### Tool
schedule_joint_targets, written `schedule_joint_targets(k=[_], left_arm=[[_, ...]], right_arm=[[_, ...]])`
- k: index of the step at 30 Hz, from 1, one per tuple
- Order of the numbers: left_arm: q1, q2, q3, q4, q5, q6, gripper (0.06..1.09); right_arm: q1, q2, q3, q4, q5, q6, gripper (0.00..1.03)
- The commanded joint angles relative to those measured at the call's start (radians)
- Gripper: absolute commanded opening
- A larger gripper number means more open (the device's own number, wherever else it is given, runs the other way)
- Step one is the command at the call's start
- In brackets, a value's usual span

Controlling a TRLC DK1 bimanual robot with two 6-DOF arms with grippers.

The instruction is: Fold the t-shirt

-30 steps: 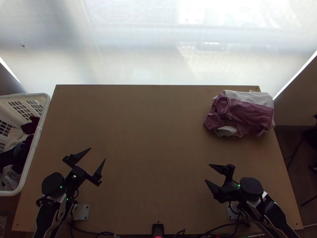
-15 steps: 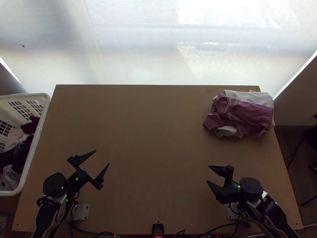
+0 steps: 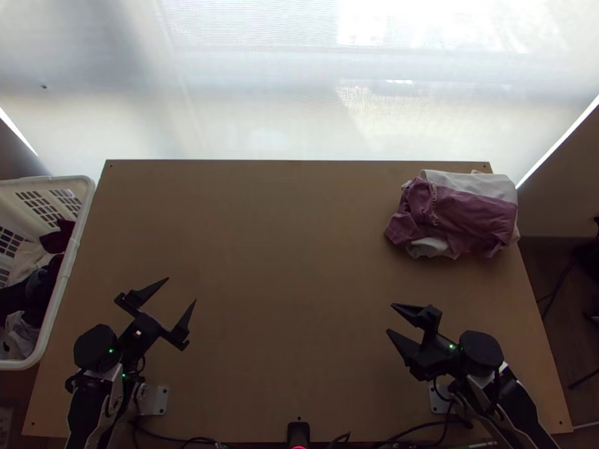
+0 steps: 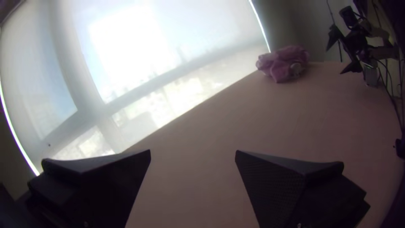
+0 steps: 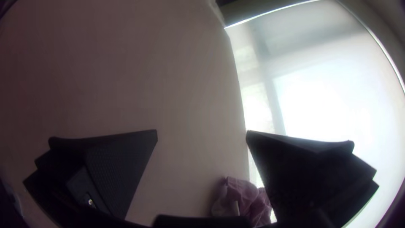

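"Count, nearest first?"

"Two: left gripper [image 3: 182,290] and right gripper [image 3: 390,318], both spread wide with nothing between their fingers, over the near part of the table [image 3: 292,262]."

"And beyond?"

"One white basket [image 3: 73,251] beside the table's left edge, holding dark, maroon and pale clothes, too tangled to number."

"Farther off?"

"One clothes pile [image 3: 468,217] by the far right corner: a mauve piece lying folded on top, white cloth showing at its far side and near edge. I can't count its layers."

"So where's the t-shirt?"

"Can't say for certain. My guess is it's in that pile, perhaps the mauve piece."

"Then is it done?"

"If so, folding and stacking look finished, bar some tidying of loose edges. If it's one from the basket, everything is left: fetching, spreading, folding."
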Motion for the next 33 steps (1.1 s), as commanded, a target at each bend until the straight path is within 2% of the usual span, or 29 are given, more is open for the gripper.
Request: schedule_joint_targets(k=[1, 5, 8, 10, 13, 15, 18, 20, 23, 26, 28, 33], left_arm=[[0.180, 0.036, 0.065, 0.044, -0.004, 0.000, 1.03], [0.364, 0.097, 0.084, 0.082, 0.004, -0.021, 1.04], [0.472, 0.175, 0.130, 0.137, 0.006, -0.084, 1.04], [0.519, 0.269, 0.174, 0.156, 0.004, -0.117, 1.04], [0.668, 0.406, 0.256, 0.222, 0.003, -0.166, 1.04], [0.778, 0.516, 0.343, 0.243, 0.003, -0.199, 1.04], [0.935, 0.689, 0.486, 0.249, -0.002, -0.219, 1.04], [1.030, 0.798, 0.579, 0.258, -0.002, -0.239, 1.04], [1.127, 0.946, 0.684, 0.278, -0.024, -0.229, 1.04], [1.208, 1.087, 0.751, 0.312, -0.022, -0.195, 1.03], [1.252, 1.205, 0.823, 0.258, 0.012, -0.176, 1.03], [1.289, 1.412, 0.911, 0.191, 0.018, -0.072, 1.03]], right_arm=[[0.010, 0.120, -0.007, 0.300, 0.065, 0.092, 0.98], [0.012, 0.367, 0.040, 0.556, 0.151, 0.163, 0.98], [0.013, 0.645, 0.195, 0.608, 0.223, 0.333, 0.98], [0.016, 0.839, 0.362, 0.591, 0.276, 0.494, 0.98], [0.050, 1.033, 0.600, 0.511, 0.359, 0.678, 0.98], [0.096, 1.096, 0.706, 0.481, 0.421, 0.752, 0.98], [0.183, 1.178, 0.821, 0.444, 0.513, 0.805, 0.98], [0.185, 1.249, 0.921, 0.390, 0.542, 0.879, 0.98], [0.180, 1.378, 1.128, 0.212, 0.534, 1.023, 0.98], [0.179, 1.473, 1.303, 0.115, 0.502, 1.071, 0.98], [0.205, 1.519, 1.396, 0.069, 0.485, 1.072, 0.98], [0.242, 1.622, 1.602, 0.010, 0.473, 0.989, 0.98]])
